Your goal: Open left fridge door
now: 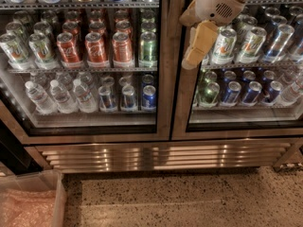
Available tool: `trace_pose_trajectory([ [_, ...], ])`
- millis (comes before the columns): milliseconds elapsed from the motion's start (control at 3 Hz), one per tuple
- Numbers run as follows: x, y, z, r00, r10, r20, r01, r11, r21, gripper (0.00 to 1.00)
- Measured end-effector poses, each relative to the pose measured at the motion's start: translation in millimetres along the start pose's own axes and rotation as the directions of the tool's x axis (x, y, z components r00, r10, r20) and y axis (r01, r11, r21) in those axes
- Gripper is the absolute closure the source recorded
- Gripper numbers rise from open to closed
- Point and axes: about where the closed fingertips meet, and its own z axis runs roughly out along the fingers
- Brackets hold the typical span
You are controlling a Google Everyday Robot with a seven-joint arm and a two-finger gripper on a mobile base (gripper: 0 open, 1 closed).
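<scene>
"Steel grille (161, 156) sits nearest me. Where's the gripper (199, 48)?"
"Upper right, before the fridge (176, 103) mullion; I can't tell if it's open or closed."
"Left door (90, 63)?"
"Left of it, shut, red cans (95, 47) behind glass"

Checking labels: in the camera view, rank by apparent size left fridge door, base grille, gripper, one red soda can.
1. left fridge door
2. base grille
3. gripper, at the right door's frame; nearer the camera, so unsure
4. red soda can
</scene>
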Motion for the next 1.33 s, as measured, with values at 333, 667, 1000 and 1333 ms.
trace_pose_trajectory([
  [333,-6.6,-3.1,-11.2,1.0,-0.002,-0.006,0.002,0.9993,0.038,0.0],
  [667,-6.5,-1.0,-11.8,1.0,-0.002,-0.006,0.003,0.9993,0.038,0.0],
  [1000,-9.1,-5.7,-13.8,1.0,-0.013,-0.009,0.014,0.9981,0.06,0.0],
  [1333,-12.5,-6.4,-16.0,0.999,-0.033,-0.008,0.033,0.9964,0.079,0.0],
])
